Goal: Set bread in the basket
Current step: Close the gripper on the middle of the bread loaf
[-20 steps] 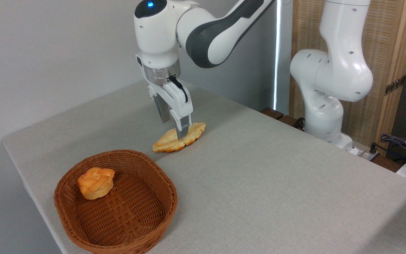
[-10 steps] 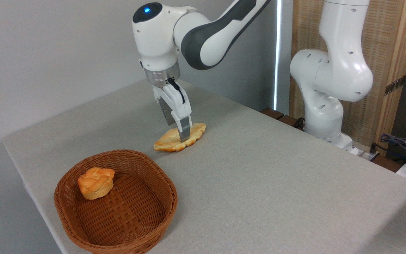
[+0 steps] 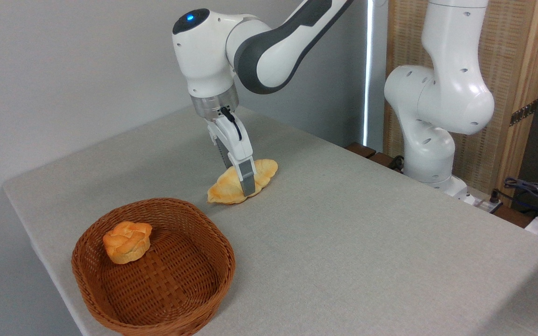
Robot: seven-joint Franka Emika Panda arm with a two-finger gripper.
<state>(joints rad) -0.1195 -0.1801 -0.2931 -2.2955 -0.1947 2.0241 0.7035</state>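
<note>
The long, flattish, pale golden braided loaf of bread (image 3: 242, 182) lay on the grey cloth-covered table (image 3: 343, 242), beyond the basket and a little to its right, clear of the rim. It looked tipped, its near edge on the cloth and its far side raised against the fingers. The white two-finger gripper (image 3: 244, 185) straddled its middle from above, the near finger (image 3: 247, 177) crossing the loaf's front face; the far finger was mostly hidden, so whether the fingers had closed on the bread, and how firm any hold was, I could not tell.

The reddish-brown woven wicker basket (image 3: 110, 305) sat at the near left of the table, with a small round knotted orange bun (image 3: 127, 241) against its left wall.

The step in hand seemed to be securing and lifting. Done well, it would want a grip across the loaf's middle, a straight rise high enough to clear the thick rim, then a release over the bare weave right of the bun.
</note>
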